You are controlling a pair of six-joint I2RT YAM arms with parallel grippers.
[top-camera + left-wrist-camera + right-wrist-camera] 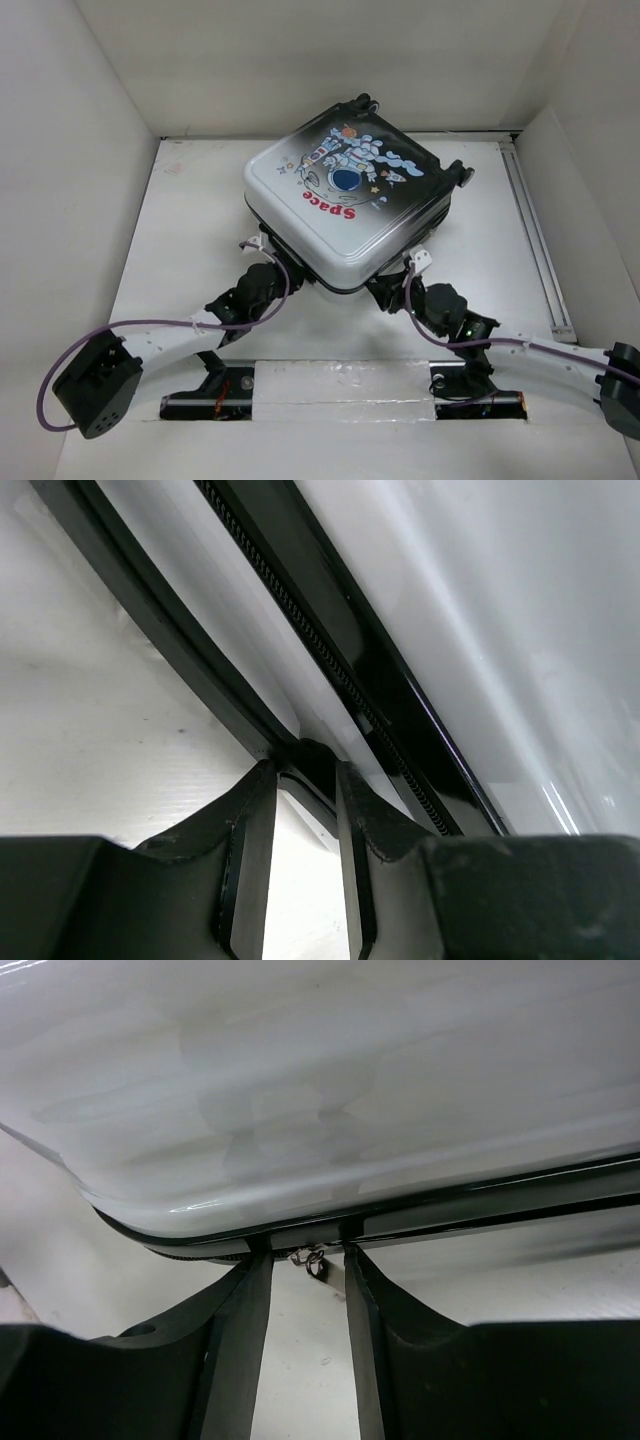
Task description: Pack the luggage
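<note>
The luggage (345,200) lies flat in the middle of the table, lid up, with the astronaut picture and red "Space" on top. Its two halves look nearly shut; the lining is hidden. My left gripper (268,248) is at its near left edge. In the left wrist view the left gripper (305,765) is closed on the black side handle, beside the zipper seam (330,670) of the shell (500,630). My right gripper (400,275) is at the near right edge. In the right wrist view the right gripper (305,1250) is open around a small metal zipper pull (312,1258) under the shell (330,1080).
White walls enclose the table on the left, back and right. A metal rail (535,240) runs along the right side of the table. Purple cables (150,325) loop along both arms near the front edge.
</note>
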